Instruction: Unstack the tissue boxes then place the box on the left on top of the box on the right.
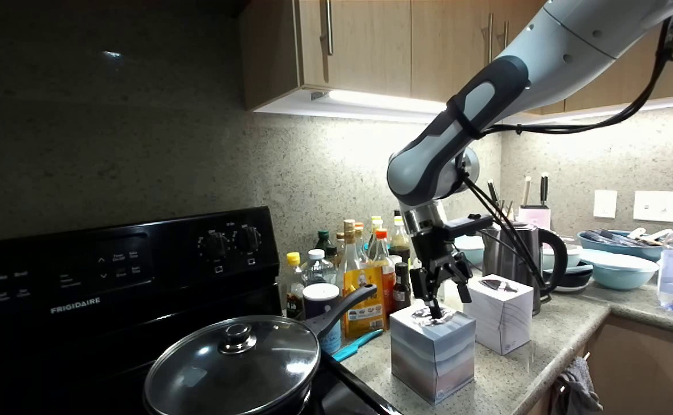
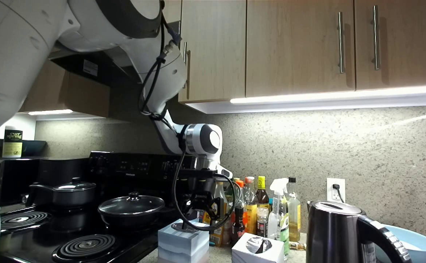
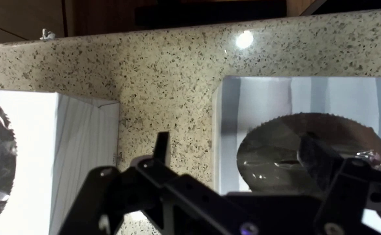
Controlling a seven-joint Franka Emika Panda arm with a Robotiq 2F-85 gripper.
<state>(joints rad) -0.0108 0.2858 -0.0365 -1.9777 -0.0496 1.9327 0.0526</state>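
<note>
Pointing downward in the lower right of an exterior view, the black metal pincer (image 1: 450, 305) is standing wide apart over the blue-grey banded cardboard tissue box (image 1: 433, 360). In the wrist view, one finger (image 3: 319, 163) is overlapping its oval film opening (image 3: 268, 147), contact unclear; the other is overlapping the gap leftward. Across that gap, on the speckled stone counter (image 3: 164, 81), the white cardboard tissue box (image 3: 35, 153) with thin grey lines is sitting at left.

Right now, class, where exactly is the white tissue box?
In an exterior view, the white tissue box stands on the counter between the blue-grey tissue box on its left and the kettle on its right.
</note>
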